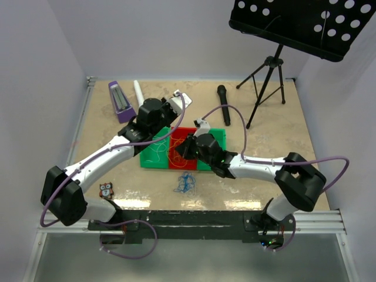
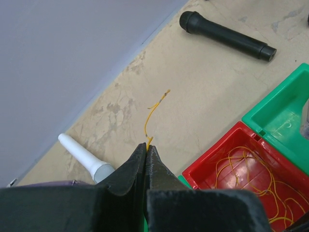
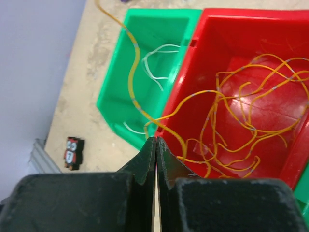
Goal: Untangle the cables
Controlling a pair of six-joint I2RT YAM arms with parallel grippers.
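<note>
Left fingers (image 2: 131,170) pinch shut on a thin orange-yellow wire strand (image 2: 150,118) above the beige bench (image 2: 203,87). White wire loops (image 3: 155,60) lie in the green plastic bin (image 3: 113,92), and an orange-yellow wire tangle (image 3: 251,111) lies in the red plastic bin (image 3: 270,29). Right fingers (image 3: 145,159) are closed at its rim; whether they grip a strand is unclear. Blue wire loops (image 1: 185,183) lie on the bench.

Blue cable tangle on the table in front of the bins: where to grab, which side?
Probably from straight above, pinching the blue tangle at its dense middle. It lies flat on the table, apart from the bins; its thin loops offer no side face.
</note>
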